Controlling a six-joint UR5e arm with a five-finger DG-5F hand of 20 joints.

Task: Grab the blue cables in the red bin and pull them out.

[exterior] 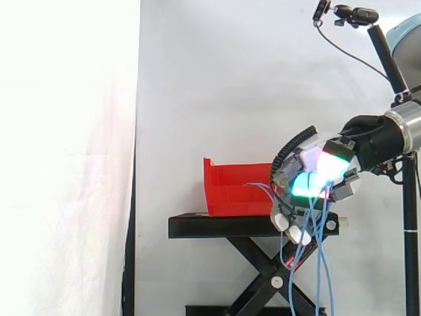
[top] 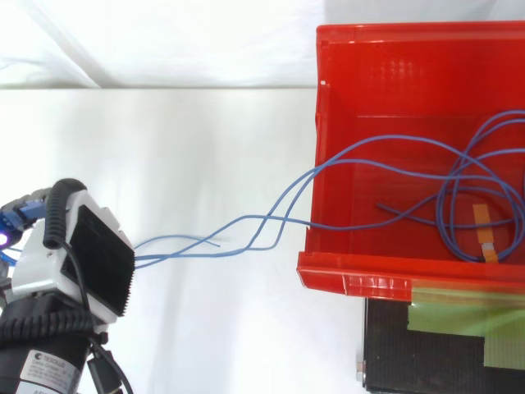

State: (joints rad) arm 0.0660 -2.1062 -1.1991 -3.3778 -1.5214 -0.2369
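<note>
In the side view, the robot hand (exterior: 314, 172) is beside the open red plastic bin (exterior: 230, 187) on the black scissor stand (exterior: 250, 226). Its fingers are curled around the thin blue cables (exterior: 321, 263), which hang down below it.

In the top view, the cables (top: 267, 220) run from the hand (top: 86, 250) over the bin's left wall (top: 353, 275), and their loops lie inside the bin

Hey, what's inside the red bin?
Blue cables loop inside the red bin, one bearing an orange tag; strands run over its wall to the hand gripping them. In the side view the wall hides its floor.
</note>
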